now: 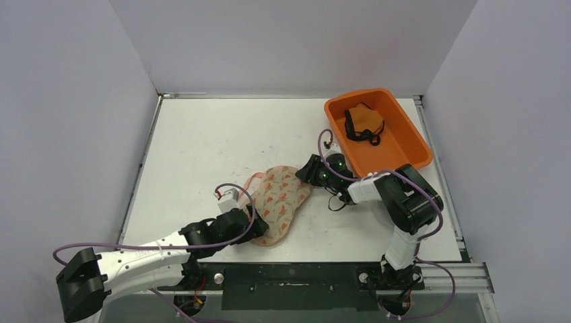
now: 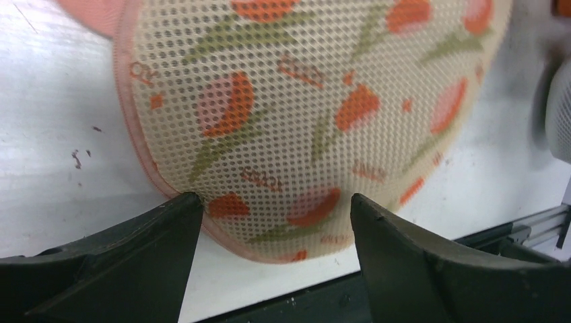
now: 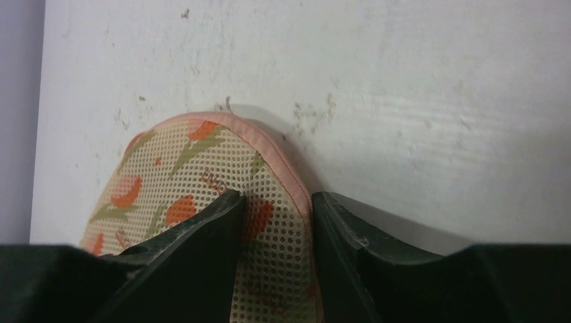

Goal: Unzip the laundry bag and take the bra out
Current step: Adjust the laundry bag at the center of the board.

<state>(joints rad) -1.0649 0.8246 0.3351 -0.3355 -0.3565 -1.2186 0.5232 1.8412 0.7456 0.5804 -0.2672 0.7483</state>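
Laundry bag (image 1: 279, 202) on the white table (image 1: 202, 148), lying to the near left of the orange bin (image 1: 411, 145) and apart from it. The bag is a flat, rounded pouch of beige perforated mesh, printed with orange and pink tulips on green stems and edged with a pink fabric seam.

Right gripper (image 1: 304, 176): stands between the bin and the bag, at the bag end nearest the bin. In the right wrist view, its two dark, wedge-shaped fingers (image 3: 195, 249) straddle the rounded tip of the bag (image 3: 195, 175). A narrow strip of mesh and the pink seam fill the gap between them. The jaws stand close together around this edge; whether they press on the fabric cannot be told.

Left gripper (image 1: 254, 227): at the bag end farthest from the bin. In the left wrist view, its fingers (image 2: 155, 249) are spread wide apart and the curved lower rim of the bag (image 2: 303, 121) lies between the tips. One tip touches the pink seam. The other tip is at the mesh edge, where contact is unclear.

Inside the bin, which is a smooth plastic rectangle with rounded corners, rests an orange garment with black straps (image 1: 365, 124).
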